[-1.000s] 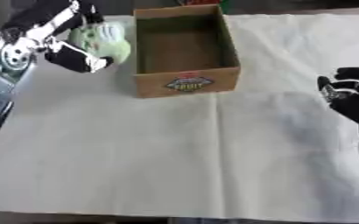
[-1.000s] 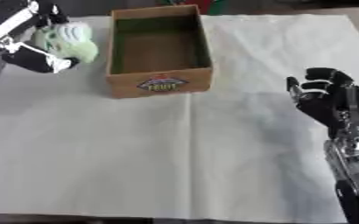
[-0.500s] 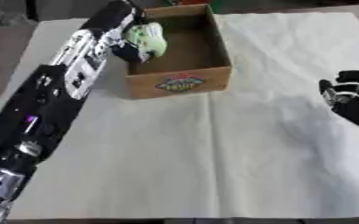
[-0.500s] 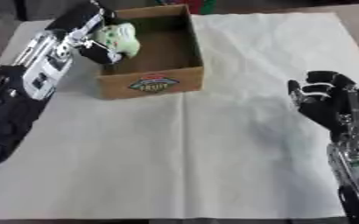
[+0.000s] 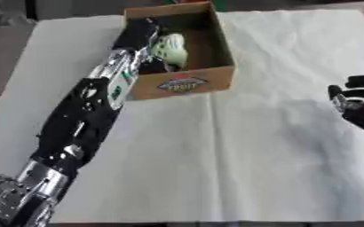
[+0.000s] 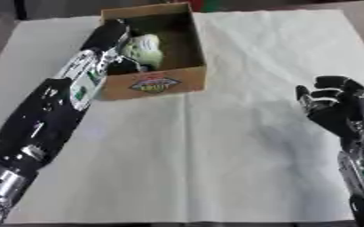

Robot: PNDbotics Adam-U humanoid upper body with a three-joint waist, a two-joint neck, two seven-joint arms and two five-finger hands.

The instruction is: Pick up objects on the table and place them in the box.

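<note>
The right eye view is showing the right hand (image 6: pixel 334 103) whole, palm and fingers, with its forearm running down toward the near edge; the left eye view is cutting it off at the picture's side, so only part of it is appearing there. Its fingers are curling loosely inward and holding nothing, well apart from the box (image 5: pixel 183 84) on the box's right.

There is one box, one pale green object, and two robot arms. The box is an open brown cardboard one with a printed label on its near wall. The left arm is stretching from the near left corner up over the box's left wall, and the left hand (image 5: pixel 142 33) is reaching down inside it. The green object (image 5: pixel 170 48) is sitting inside the box, against the hand, in its left half. Whether the fingers are closing round it or just touching it I cannot tell.

The box is standing on a white cloth (image 5: pixel 255 146) covering the table. Beyond the box, a dark strip of floor is showing along the far edge.
</note>
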